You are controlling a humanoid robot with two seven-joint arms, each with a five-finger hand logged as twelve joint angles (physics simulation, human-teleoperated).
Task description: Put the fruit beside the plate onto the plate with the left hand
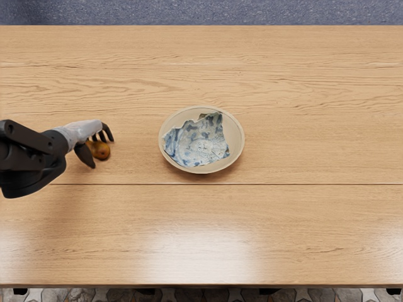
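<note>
A small orange-brown fruit point(102, 151) lies on the wooden table, well to the left of the plate. The plate point(235, 129) is a cream dish with a blue-and-white patterned inside, and it holds nothing. My left hand point(94, 145) reaches in from the left edge and sits right at the fruit. Its dark fingers point(106, 133) arch just behind and above the fruit, and the thumb point(85, 155) hangs at its near left. The fingers are spread and have not closed on the fruit. The right arm is out of view.
The wooden table point(283, 214) fills the view, with its far edge at the top and its near edge at the bottom. A bare strip of tabletop about half a plate's width lies between fruit and plate.
</note>
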